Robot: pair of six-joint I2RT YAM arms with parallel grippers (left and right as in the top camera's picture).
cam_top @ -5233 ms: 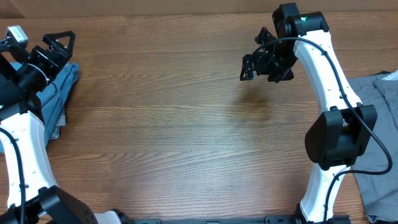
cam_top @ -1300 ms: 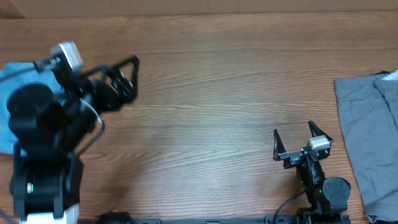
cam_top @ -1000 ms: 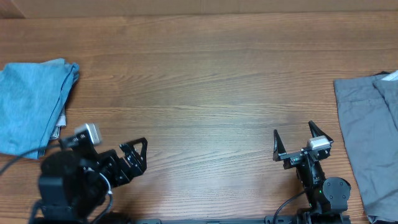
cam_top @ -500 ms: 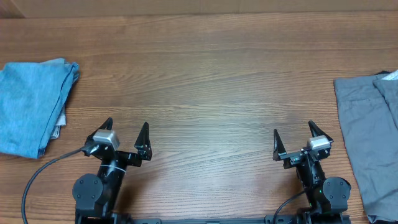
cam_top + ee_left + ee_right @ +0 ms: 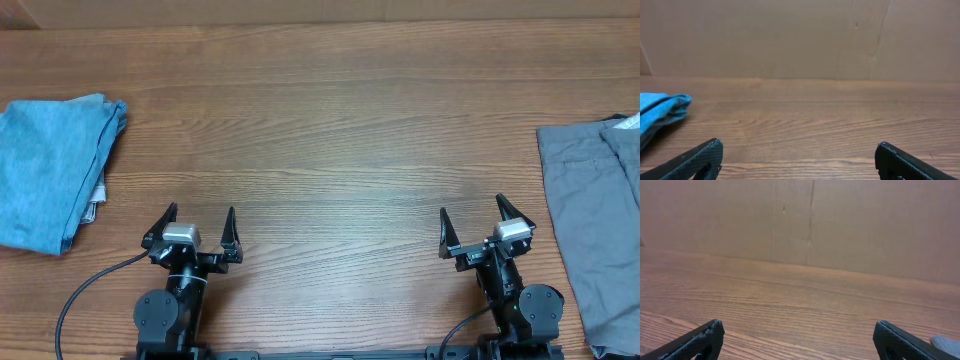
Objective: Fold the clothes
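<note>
Blue denim is judged folded at L edge; grey trousers at R are judged not yet folded; left gripper and right gripper are parked, jaws spread, empty.

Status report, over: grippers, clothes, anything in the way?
Left gripper and right gripper open, empty. Blue jeans at left edge, grey trousers at right. Nothing in the way.

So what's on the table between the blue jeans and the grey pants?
The overhead view shows only bare wooden table between the blue jeans and grey trousers, plus the open left gripper and right gripper near the front.
</note>
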